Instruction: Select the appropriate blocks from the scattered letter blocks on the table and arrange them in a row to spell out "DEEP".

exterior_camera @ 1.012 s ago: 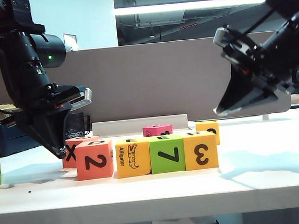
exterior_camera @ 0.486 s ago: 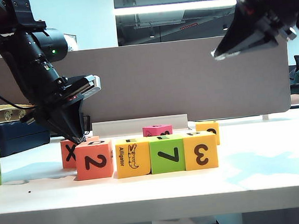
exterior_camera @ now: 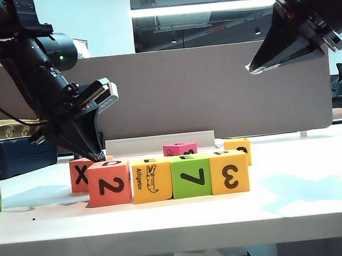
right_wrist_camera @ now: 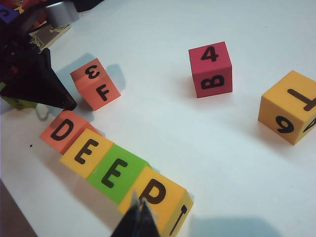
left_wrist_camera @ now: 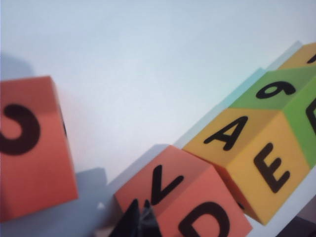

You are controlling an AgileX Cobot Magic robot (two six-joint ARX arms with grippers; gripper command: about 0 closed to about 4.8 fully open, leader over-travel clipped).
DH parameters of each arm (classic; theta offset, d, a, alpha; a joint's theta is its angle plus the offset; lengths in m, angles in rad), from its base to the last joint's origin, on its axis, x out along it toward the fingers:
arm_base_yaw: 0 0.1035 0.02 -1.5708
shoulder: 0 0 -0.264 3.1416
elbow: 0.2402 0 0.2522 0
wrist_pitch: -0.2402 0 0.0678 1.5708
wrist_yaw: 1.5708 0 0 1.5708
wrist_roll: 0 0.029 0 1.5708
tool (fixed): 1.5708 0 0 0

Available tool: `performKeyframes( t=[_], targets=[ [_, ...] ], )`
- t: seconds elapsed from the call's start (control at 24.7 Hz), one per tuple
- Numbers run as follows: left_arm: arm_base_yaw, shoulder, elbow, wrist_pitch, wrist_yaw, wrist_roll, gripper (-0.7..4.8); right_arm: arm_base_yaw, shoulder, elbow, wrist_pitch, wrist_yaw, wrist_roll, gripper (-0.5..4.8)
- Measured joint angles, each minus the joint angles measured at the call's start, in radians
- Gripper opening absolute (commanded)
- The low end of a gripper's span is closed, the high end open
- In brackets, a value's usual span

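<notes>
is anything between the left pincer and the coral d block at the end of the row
Nothing visible. The shut left pincer sits right at the back top edge of the coral foam D cube; the coral foam X cube stands just behind, off to the side.

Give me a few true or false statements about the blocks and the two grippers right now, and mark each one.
1. Four blocks sit in a row, tops reading DEEP. True.
2. The pink block is part of that row. False: it stands apart behind it.
3. The left gripper is shut, its tip by the coral D block. True.
4. The right gripper holds a block. False: it is shut, empty, high over the table.
5. The green block ends the row. False: it is third of four.
</notes>
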Motion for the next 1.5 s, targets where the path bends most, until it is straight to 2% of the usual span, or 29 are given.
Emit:
performKeyframes(
  t=[0.28,0.65,0.89,0.93,1.01,1.17,1.5],
  targets=[
    [0.000,0.000,0.000,-0.039,0.000,0.008,-0.06,0.000,0.000,0.000,0.000,0.000,0.000,-0.01],
    [0.000,0.000,0.000,-0.004,-0.003,0.010,-0.06,0.000,0.000,0.000,0.000,0.000,0.000,-0.01],
    [-0.001,-0.002,0.000,0.051,-0.192,-0.093,-0.06,0.000,0.000,0.000,0.000,0.000,0.000,-0.01],
    [-0.001,-0.006,0.006,0.009,-0.235,-0.107,-0.06,0.000,0.000,0.000,-0.003,0.000,0.000,-0.01],
    [-0.001,-0.006,0.004,-0.098,-0.264,-0.111,-0.06,0.000,0.000,0.000,-0.021,-0.004,0.000,-0.01],
    [0.001,-0.001,0.001,-0.223,-0.229,-0.098,-0.06,0.001,0.000,0.000,-0.074,-0.080,0.000,-0.01],
    [0.001,-0.001,0.001,-0.240,-0.172,-0.087,-0.06,0.003,0.000,0.000,-0.256,-0.164,0.000,-0.01]
  ],
)
